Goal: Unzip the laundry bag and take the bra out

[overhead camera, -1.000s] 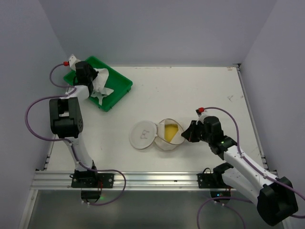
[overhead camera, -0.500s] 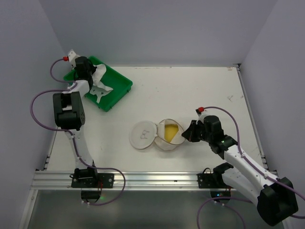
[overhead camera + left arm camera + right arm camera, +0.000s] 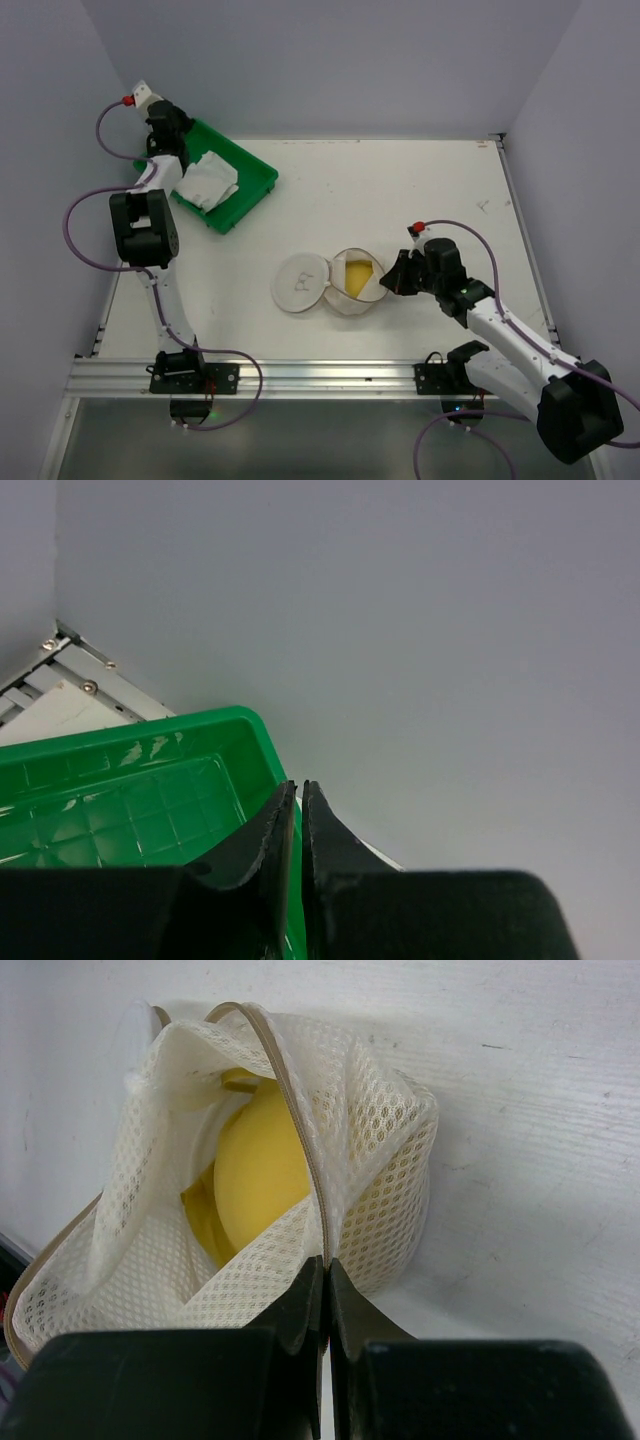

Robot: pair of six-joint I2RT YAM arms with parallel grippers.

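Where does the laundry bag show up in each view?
Top external: laundry bag mid-table, lying open.
Left wrist: not in it; only the green tray shows.
Right wrist: laundry bag fills left and centre.
Shared landmark: right claw at the bag's rim.

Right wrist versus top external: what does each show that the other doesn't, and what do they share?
Only the right wrist: the mesh weave of the laundry bag and its zip rim running straight into the closed right fingers. Only the top external: the round lid lying flat left of the bag, and the green tray at the far left with a white garment in it. Both: the bag open, a yellow bra inside, the right fingers at its rim.
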